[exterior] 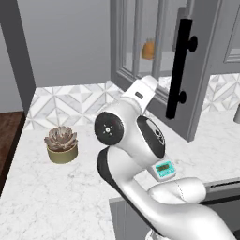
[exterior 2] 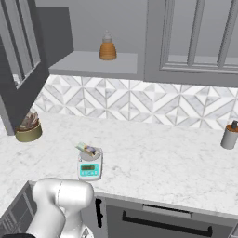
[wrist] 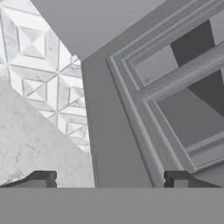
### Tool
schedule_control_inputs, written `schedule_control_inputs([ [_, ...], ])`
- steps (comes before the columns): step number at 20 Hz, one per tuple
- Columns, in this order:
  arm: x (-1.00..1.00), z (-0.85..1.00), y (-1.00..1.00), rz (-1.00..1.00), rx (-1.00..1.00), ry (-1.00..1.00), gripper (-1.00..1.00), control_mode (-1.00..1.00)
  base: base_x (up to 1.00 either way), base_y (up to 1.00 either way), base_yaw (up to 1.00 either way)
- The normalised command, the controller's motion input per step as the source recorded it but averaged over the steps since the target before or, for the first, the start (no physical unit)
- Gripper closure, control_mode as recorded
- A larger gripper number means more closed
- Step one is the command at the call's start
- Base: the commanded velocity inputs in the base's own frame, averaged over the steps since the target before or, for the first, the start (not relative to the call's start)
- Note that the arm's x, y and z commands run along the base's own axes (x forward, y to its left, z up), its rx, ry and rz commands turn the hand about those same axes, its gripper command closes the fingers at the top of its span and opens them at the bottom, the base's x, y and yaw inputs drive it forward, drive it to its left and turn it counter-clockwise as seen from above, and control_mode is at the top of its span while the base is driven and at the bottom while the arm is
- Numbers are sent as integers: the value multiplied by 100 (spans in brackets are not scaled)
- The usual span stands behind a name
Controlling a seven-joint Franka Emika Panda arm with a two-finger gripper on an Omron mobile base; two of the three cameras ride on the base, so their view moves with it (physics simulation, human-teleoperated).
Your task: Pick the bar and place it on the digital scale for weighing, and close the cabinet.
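Left base view, left to right: potted succulent (exterior: 61, 144) on the marble tabletop (exterior: 42, 197) near its left edge; the arm's white wrist mid-frame, hiding most of the digital scale (exterior: 165, 170), whose teal display corner shows just right of it; behind the arm, the cabinet (exterior: 154, 61) door stands swung out over the tabletop, its long black handle (exterior: 180, 70) facing the camera, an orange-brown rounded item (exterior: 148, 49) visible through the glass on the shelf. Right base view: open door at far left with the succulent below it; the bar (exterior 2: 87, 149) lies on the scale's plate, its upper end reaching slightly past the rim; a small grey canister (exterior 2: 229, 135) stands far right by the tiled backsplash. Hand view: gripper (wrist: 109, 179) spread wide, nothing between the fingertips (wrist: 41, 178), aimed at the grey frame of the door, with glass panes to the right and tile and marble to the left.
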Motion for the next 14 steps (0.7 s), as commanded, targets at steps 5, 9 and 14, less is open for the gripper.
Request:
schedule_control_inputs([
  [5,41,7,-100,0,0,0,-100,-100,0,0,0],
  [9,47,12,-98,0,2,0,-100,-100,0,0,0],
  [14,60,6,-83,0,4,5,-100,-100,0,0,0],
])
